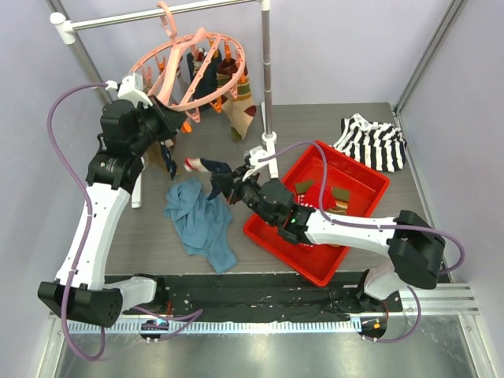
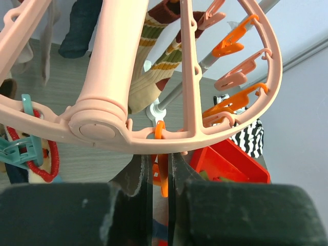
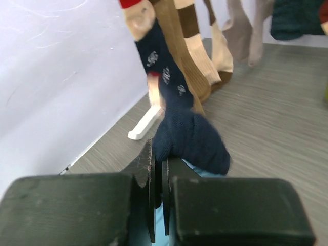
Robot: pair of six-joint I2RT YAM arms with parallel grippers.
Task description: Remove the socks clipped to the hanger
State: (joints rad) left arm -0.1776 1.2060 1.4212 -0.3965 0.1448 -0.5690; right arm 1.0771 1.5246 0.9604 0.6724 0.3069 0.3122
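The pink ring hanger (image 1: 175,67) hangs from the grey rail, with several socks (image 1: 240,106) clipped under its far side. My left gripper (image 1: 172,126) is up at the ring's near rim (image 2: 205,134), shut on an orange clip (image 2: 163,177). A navy sock (image 1: 206,166) with a red-and-white end sticks out sideways from my right gripper, that end free in the air. My right gripper (image 1: 219,187) is shut on the navy sock's bunched other end (image 3: 192,136). The clip does not hold the sock.
A red bin (image 1: 315,260) with a few socks (image 1: 339,197) in it sits right of centre. A blue cloth (image 1: 197,220) lies under the right gripper. A striped garment (image 1: 370,142) lies at the back right. The rack's upright pole (image 1: 266,79) stands behind the bin.
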